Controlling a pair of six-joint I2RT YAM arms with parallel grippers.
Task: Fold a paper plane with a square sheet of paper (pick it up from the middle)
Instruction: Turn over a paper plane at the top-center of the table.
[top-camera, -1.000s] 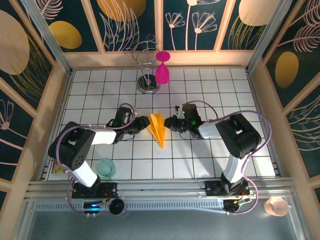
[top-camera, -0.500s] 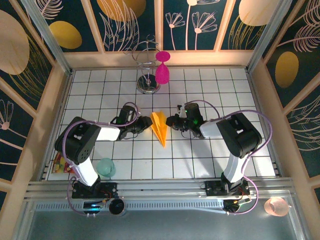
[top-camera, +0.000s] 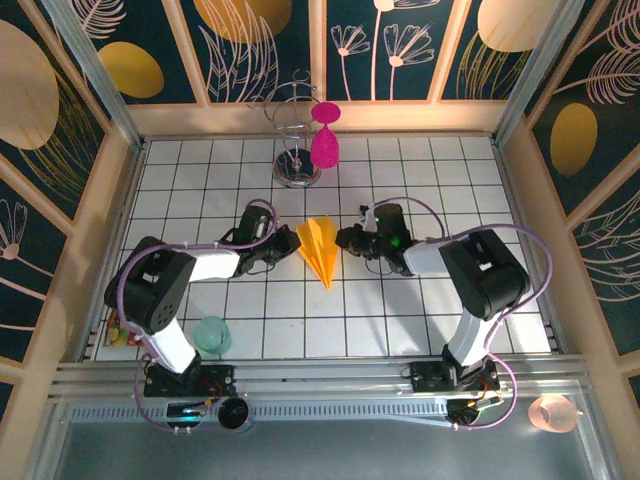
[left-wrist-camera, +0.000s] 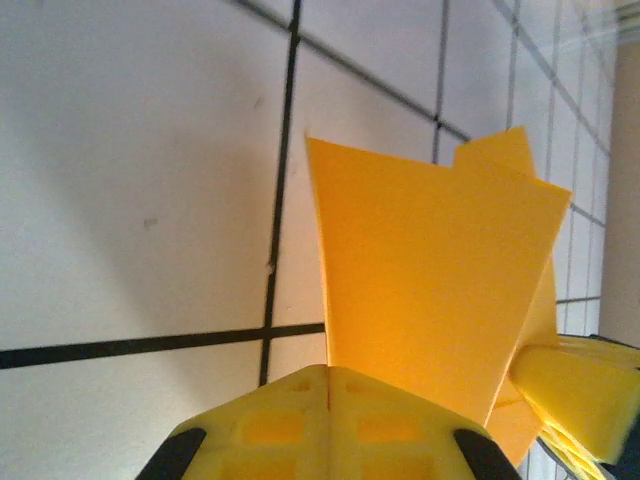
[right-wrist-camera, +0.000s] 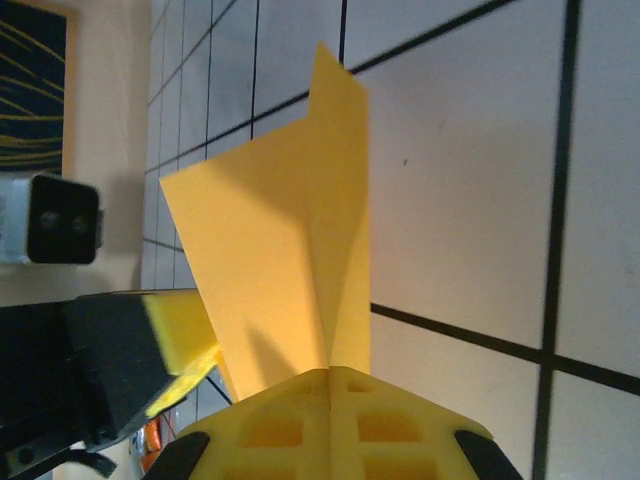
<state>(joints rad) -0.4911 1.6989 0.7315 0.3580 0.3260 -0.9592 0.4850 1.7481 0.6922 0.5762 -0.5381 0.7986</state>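
The orange-yellow square sheet of paper is folded into a narrow pointed paper plane (top-camera: 320, 250) at the table's middle, its tip toward the near edge. My left gripper (top-camera: 291, 246) is shut on its left wing, and the paper (left-wrist-camera: 430, 270) comes out from the closed tips of that gripper (left-wrist-camera: 328, 372). My right gripper (top-camera: 345, 240) is shut on the right side, where the creased paper (right-wrist-camera: 280, 250) rises from its tips (right-wrist-camera: 330, 372). Each wrist view shows the other gripper's yellow finger, the right one's fingers (left-wrist-camera: 580, 385) and the left one's fingers (right-wrist-camera: 180, 325), across the paper.
A magenta goblet (top-camera: 325, 140) hangs on a wire rack (top-camera: 293, 160) at the back centre. A teal cup (top-camera: 211, 333) and a snack packet (top-camera: 118, 330) lie near the left arm's base. Wooden walls (top-camera: 115, 210) ring the tiled table.
The left gripper has closed onto the plane's left wing. The plane has shifted slightly toward the back, and its wings have spread a little. The right gripper has kept its grip.
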